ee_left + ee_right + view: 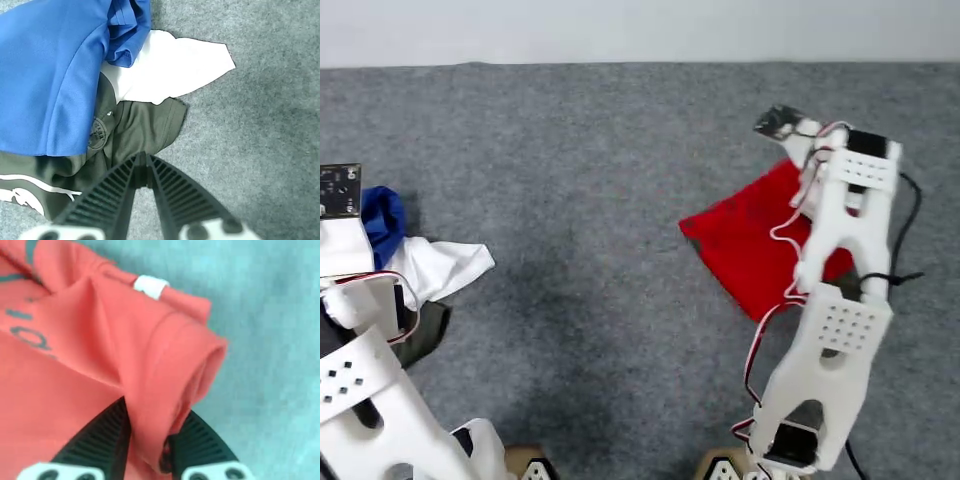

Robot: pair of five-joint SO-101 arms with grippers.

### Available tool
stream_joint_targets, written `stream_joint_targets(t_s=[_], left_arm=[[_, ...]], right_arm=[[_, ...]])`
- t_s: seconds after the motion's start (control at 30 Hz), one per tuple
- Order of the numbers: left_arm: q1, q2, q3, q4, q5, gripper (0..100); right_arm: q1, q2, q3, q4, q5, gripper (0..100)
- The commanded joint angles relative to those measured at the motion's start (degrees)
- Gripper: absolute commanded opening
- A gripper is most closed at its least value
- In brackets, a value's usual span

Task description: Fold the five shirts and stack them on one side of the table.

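- The grey, carpet-like desk (590, 180) carries shirts in two places in the high view: a loose pile at 9 o'clock and a single one toward 3 o'clock.
- The red shirt (745, 250) lies spread toward 3 o'clock, partly under the white right arm (840, 300).
- The right tool (157, 410) is clamped on a raised, rolled fold of the red shirt (100, 365), one dark finger on each side of the cloth.
- A small white label (150, 287) sits on a seam of the red shirt, and grey lettering (30, 335) shows on its flat part.
- In the pile at 9 o'clock, the blue shirt (382, 222) lies at the 12 o'clock end, the white shirt (445, 268) sticks out toward 3 o'clock, and the dark green shirt (420, 338) lies at the 6 o'clock end.
- The blue shirt (50, 75) overlaps both the white shirt (170, 70) and the dark green shirt (135, 125); the white one also lies partly over the green one.
- The left tool (145, 160) has its fingers together, tips meeting at the edge of the dark green shirt, with no cloth between them; whether it touches the cloth I cannot tell.
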Motion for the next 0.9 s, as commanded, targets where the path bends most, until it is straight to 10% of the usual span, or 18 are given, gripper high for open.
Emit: stream_joint_targets(t_s=[0.0, 0.2, 0.87], left_arm=[[-0.1, -0.9, -1.5, 1.2, -0.5, 1], [-0.1, -0.9, -1.5, 1.2, -0.5, 1], [-0.1, -0.9, -1.5, 1.2, -0.5, 1]], right_arm=[[-4.6, 0.3, -3.4, -4.4, 1.5, 0.9], [-7.2, 0.4, -3.4, -5.8, 0.9, 10.6], [-11.3, -10.7, -3.3, 5.1, -38.8, 11.8]])
